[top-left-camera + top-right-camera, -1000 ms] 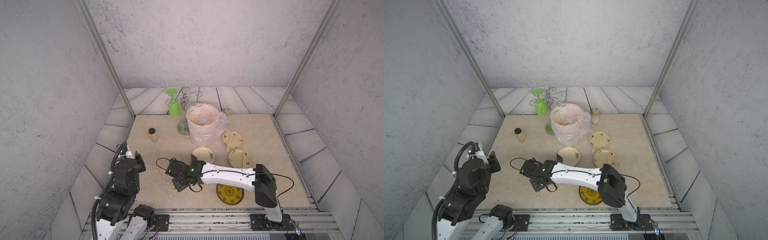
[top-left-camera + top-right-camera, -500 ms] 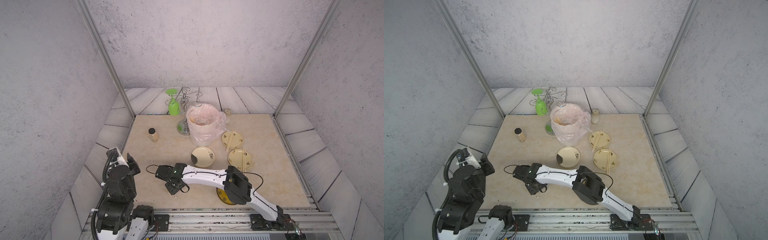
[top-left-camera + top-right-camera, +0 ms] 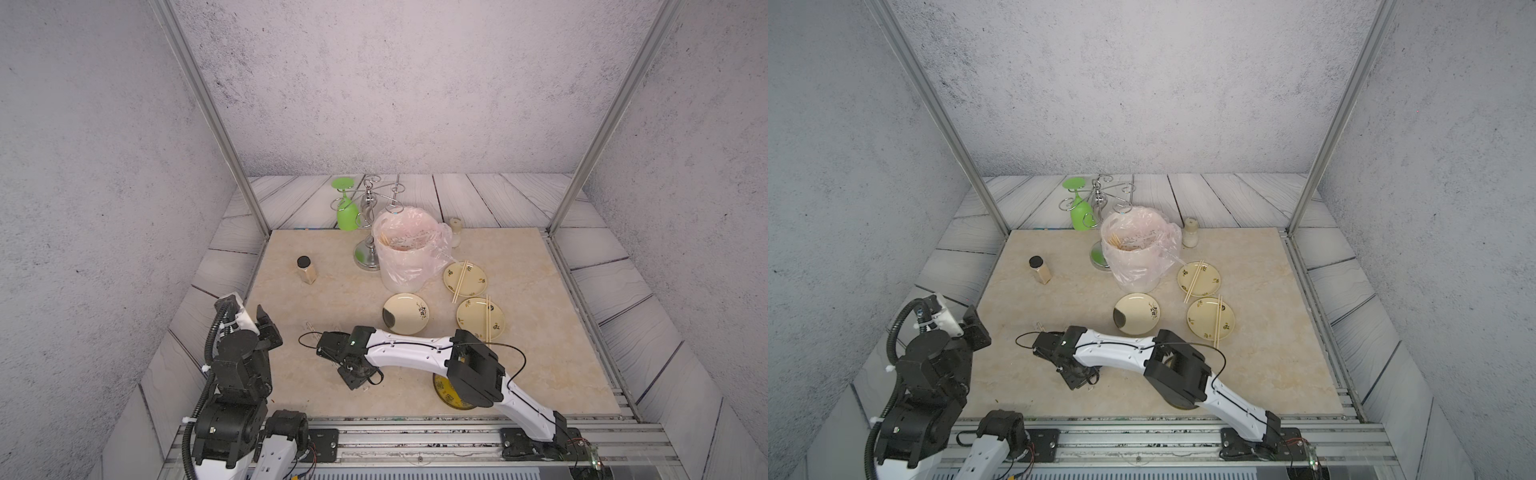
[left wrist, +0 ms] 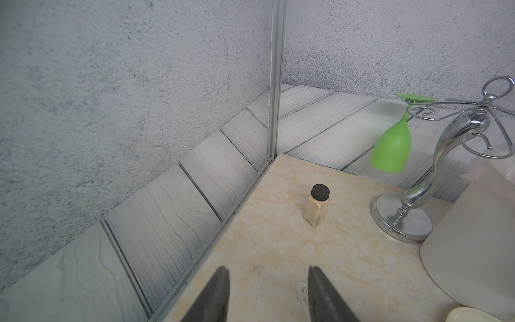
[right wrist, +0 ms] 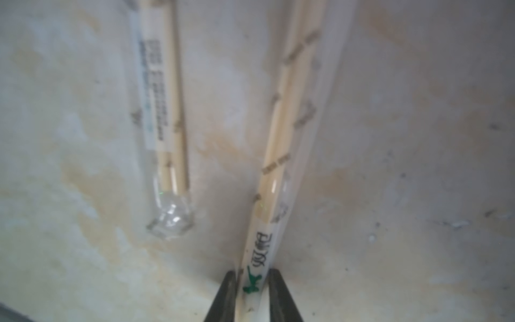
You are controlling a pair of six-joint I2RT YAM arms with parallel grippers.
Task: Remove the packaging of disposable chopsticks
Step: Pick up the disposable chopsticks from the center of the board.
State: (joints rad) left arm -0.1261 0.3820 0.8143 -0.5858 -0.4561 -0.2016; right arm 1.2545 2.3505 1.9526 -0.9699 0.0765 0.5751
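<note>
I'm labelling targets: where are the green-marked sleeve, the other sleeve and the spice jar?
green-marked sleeve (image 5: 257, 248), right wrist view, printed end.
other sleeve (image 5: 153, 92), right wrist view, printed label.
spice jar (image 4: 315, 212), left wrist view, glass body.

Table (image 3: 540, 353): centre and lower half of both top views.
Bin (image 3: 399, 278): upper centre of table, bag (image 3: 438, 249) inside and over its rim.
Glass rack (image 3: 365, 253): just left of bin; upturned glass (image 3: 347, 214) hanging on its left arm.
Jar (image 3: 306, 270): left of rack, apart.
Small bottle (image 3: 456, 228): behind bin, at right.
Far plate (image 3: 476, 276): right of bin, chopsticks (image 3: 460, 281) across it.
Right plate (image 3: 469, 328): below far plate, second pair (image 3: 488, 320) across it.
Middle plate (image 3: 403, 303): below bin, left of right plate.
Low plate (image 3: 442, 392): lower centre, mostly under right arm.
Gripped sleeve (image 5: 281, 156): flat on table, end between right gripper (image 5: 252, 277) fingers, touching both.
Second sleeve (image 5: 164, 111): alongside, apart.
Left gripper (image 3: 268, 326): lower left in a top view, at table's left edge.
</note>
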